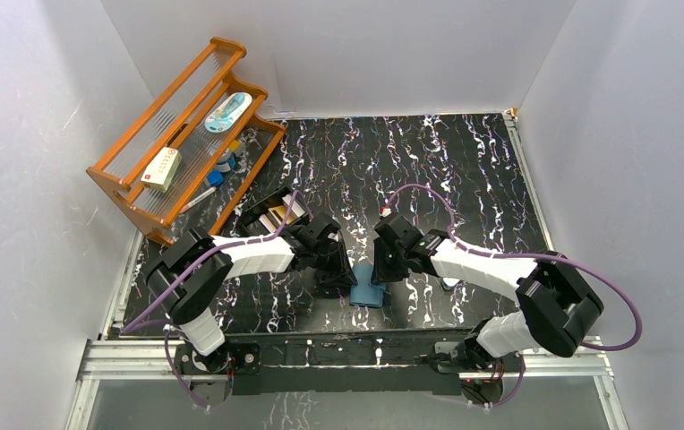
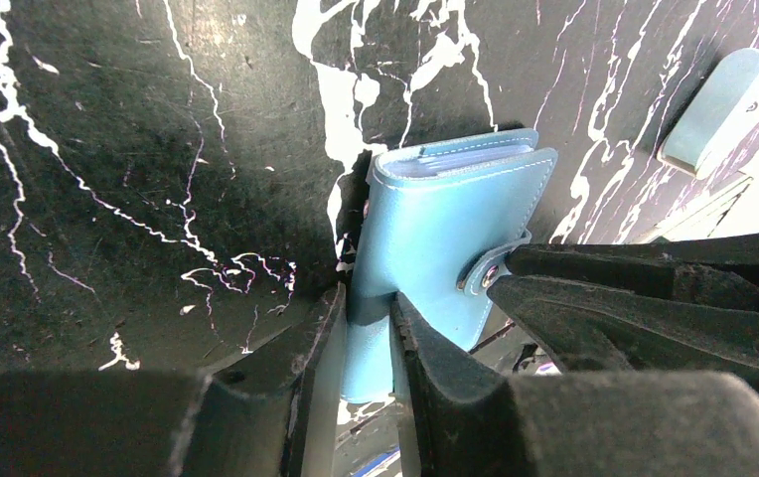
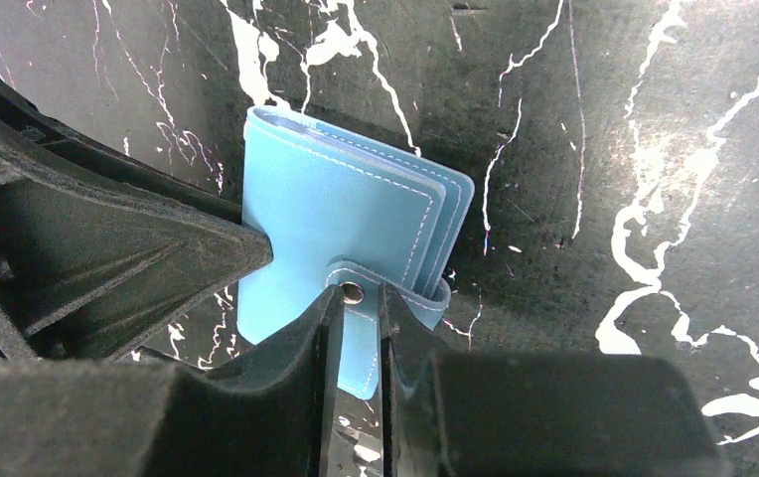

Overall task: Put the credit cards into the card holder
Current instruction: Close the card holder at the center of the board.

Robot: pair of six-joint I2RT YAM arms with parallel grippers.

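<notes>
The teal-blue snap-tab leather card holder (image 1: 368, 285) is by the middle of the table's (image 1: 464, 170) near edge. The left gripper (image 2: 366, 308) pinches its side and the right gripper (image 3: 359, 298) is part open at its tab. A hard tug on the snap could slip either grip.

left gripper (image 1: 342, 274) frame centre, jaws pinching card holder (image 1: 370, 292) | right gripper (image 1: 380, 270) opposite, part open at the holder's tab | left arm (image 1: 249, 255), right arm (image 1: 482, 264) angled inward
</notes>
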